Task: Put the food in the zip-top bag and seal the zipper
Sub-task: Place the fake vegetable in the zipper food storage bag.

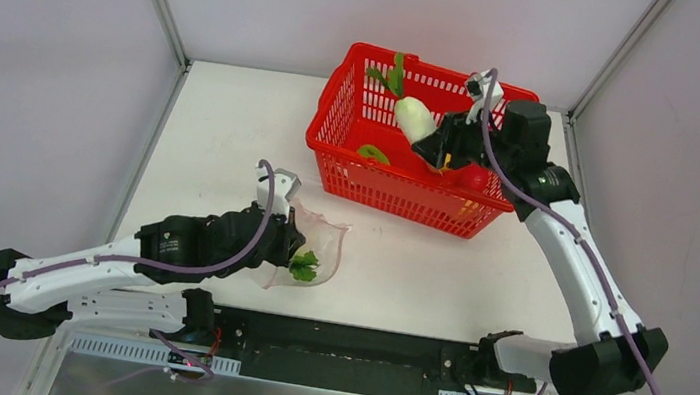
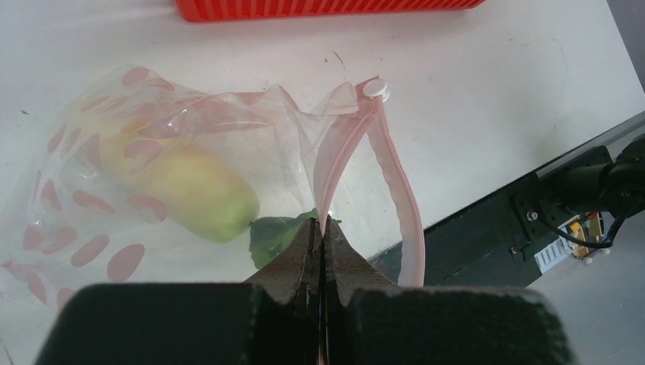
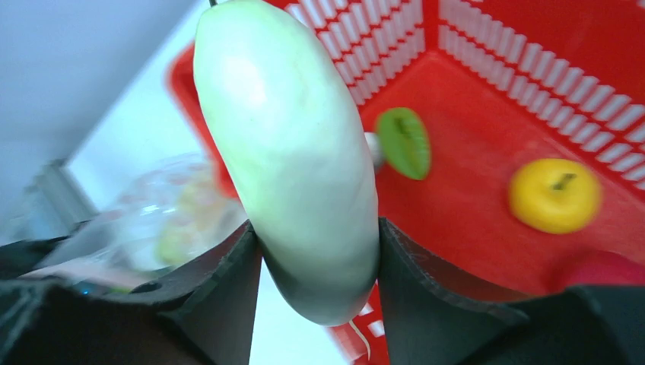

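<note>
The clear zip-top bag (image 1: 316,239) hangs over the white table in front of the left arm, its mouth held open. My left gripper (image 2: 320,228) is shut on one side of the pinkish zipper (image 2: 398,182). Inside the bag lie a yellow-green piece of food (image 2: 194,190) and a green leafy piece (image 2: 268,237). Over the red basket (image 1: 367,188), my right gripper (image 3: 318,251) is shut on the long white radish (image 3: 289,144). The radish (image 1: 414,118) is lifted above the basket's rim, with its green leaves (image 1: 393,75) pointing away.
On the basket's floor (image 3: 471,190) lie a yellow ball (image 3: 554,195), a green piece (image 3: 403,142) and a red ball (image 3: 601,268). A black rail (image 1: 346,358) runs along the table's near edge between the arm bases. Metal posts stand at both far corners.
</note>
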Robot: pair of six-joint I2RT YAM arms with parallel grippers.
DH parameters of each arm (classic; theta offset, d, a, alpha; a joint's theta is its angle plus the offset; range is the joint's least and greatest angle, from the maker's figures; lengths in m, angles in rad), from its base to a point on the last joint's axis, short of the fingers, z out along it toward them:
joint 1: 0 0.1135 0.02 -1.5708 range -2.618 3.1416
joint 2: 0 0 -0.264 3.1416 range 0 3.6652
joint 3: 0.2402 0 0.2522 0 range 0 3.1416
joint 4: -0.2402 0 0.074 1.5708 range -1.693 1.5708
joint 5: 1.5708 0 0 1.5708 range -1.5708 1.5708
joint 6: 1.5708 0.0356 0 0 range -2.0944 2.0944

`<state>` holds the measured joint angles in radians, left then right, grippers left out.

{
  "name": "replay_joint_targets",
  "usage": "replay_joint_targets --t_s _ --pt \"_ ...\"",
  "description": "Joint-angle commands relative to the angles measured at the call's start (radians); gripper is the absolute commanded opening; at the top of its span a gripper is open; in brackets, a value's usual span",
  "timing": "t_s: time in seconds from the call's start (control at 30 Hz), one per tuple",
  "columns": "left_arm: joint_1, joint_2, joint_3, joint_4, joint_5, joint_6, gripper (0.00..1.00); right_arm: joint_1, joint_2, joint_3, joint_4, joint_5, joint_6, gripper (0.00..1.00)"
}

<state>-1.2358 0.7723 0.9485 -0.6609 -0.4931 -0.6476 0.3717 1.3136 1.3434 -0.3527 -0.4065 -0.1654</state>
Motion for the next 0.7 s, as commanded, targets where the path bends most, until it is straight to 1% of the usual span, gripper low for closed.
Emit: replay_joint_targets --t_s 0.0,0.1,0.17,0.2,0.3,0.37,0.43,0.53,0.67 --pt "0.004 0.013 -0.005 0.063 -0.032 -0.018 0.00 0.010 -0.134 -0.060 0.119 -0.282 0.219 0.38" --pt "0.003 0.023 -0.007 0.077 -0.025 -0.024 0.00 0.019 -0.201 -0.094 0.098 -0.335 0.277 0.38" --pt "0.004 0.030 -0.015 0.092 -0.012 -0.026 0.00 0.028 -0.242 -0.139 0.107 -0.343 0.333 0.38" --pt "0.003 0.037 -0.014 0.098 -0.006 -0.023 0.00 0.036 -0.265 -0.168 0.120 -0.346 0.364 0.38" --pt "0.004 0.071 0.011 0.086 -0.004 -0.013 0.00 0.072 -0.332 -0.273 0.233 -0.382 0.454 0.38" --pt "0.004 0.088 0.031 0.080 -0.003 -0.004 0.00 0.084 -0.361 -0.319 0.257 -0.404 0.472 0.38" --pt "0.004 0.092 0.034 0.089 -0.004 -0.002 0.00 0.089 -0.373 -0.325 0.174 -0.392 0.450 0.38" --pt "0.004 0.085 0.007 0.108 -0.001 -0.009 0.00 0.109 -0.402 -0.353 0.073 -0.304 0.419 0.38" --pt "0.004 0.100 0.004 0.080 0.001 -0.025 0.00 0.157 -0.407 -0.378 -0.066 -0.347 0.361 0.38"
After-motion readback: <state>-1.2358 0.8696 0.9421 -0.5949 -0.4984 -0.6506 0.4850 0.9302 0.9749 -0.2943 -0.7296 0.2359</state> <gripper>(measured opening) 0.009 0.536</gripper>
